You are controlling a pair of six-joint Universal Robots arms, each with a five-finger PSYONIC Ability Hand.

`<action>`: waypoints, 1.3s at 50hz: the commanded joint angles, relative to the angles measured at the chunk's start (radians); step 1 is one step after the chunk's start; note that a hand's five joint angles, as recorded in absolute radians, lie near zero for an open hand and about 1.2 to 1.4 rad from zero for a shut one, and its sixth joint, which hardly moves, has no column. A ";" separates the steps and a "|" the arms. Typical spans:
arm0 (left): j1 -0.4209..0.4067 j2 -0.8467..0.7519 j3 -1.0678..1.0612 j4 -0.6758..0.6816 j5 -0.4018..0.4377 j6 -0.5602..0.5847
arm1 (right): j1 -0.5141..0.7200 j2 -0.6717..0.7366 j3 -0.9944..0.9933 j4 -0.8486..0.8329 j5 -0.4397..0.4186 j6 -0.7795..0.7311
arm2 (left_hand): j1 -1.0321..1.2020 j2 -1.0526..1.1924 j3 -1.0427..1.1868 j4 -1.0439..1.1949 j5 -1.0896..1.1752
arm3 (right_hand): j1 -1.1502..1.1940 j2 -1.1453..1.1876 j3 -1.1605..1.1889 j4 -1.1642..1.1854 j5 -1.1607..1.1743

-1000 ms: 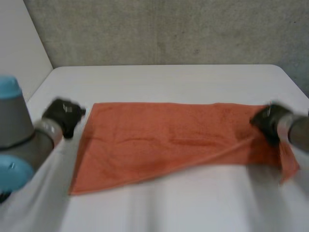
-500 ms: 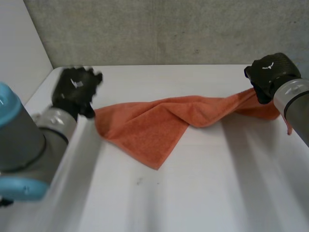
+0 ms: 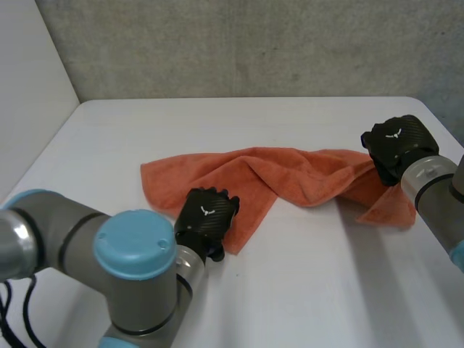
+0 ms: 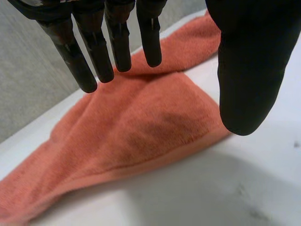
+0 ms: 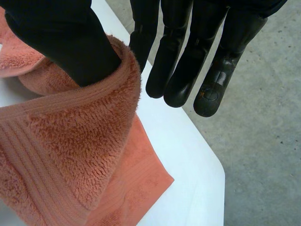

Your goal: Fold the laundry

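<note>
**A:** Where do we log the orange towel (image 3: 290,177)?

**B:** It is bunched on the white table (image 3: 304,290), a twisted band running from 9 o'clock to 3 o'clock. One flat corner points toward 6 o'clock.

**A:** And the left hand (image 3: 206,217)?

**B:** We see it over that 6 o'clock corner. In the left wrist view the fingers are straight and the thumb is held wide of them, all above the cloth. We cannot tell whether any fingertip touches the cloth, and nothing is pinched.

**A:** Right hand (image 3: 395,145)?

**B:** It is at the towel's 3 o'clock end, near the table's edge. In the right wrist view a thick fold of the hemmed edge drapes over the thumb. The fingers are straight and apart from the cloth, so we note a spread hand with the towel hanging on it and no pinch.

**A:** Background?

**B:** A grey wall (image 3: 254,43) at 12 o'clock.
</note>
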 commanded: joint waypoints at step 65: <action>-0.015 -0.285 0.361 -0.083 0.016 0.037 | 0.001 0.061 0.038 -0.024 0.000 -0.006 | 0.266 0.264 0.262 0.269 0.261 | 0.423 0.219 0.213 0.204 0.230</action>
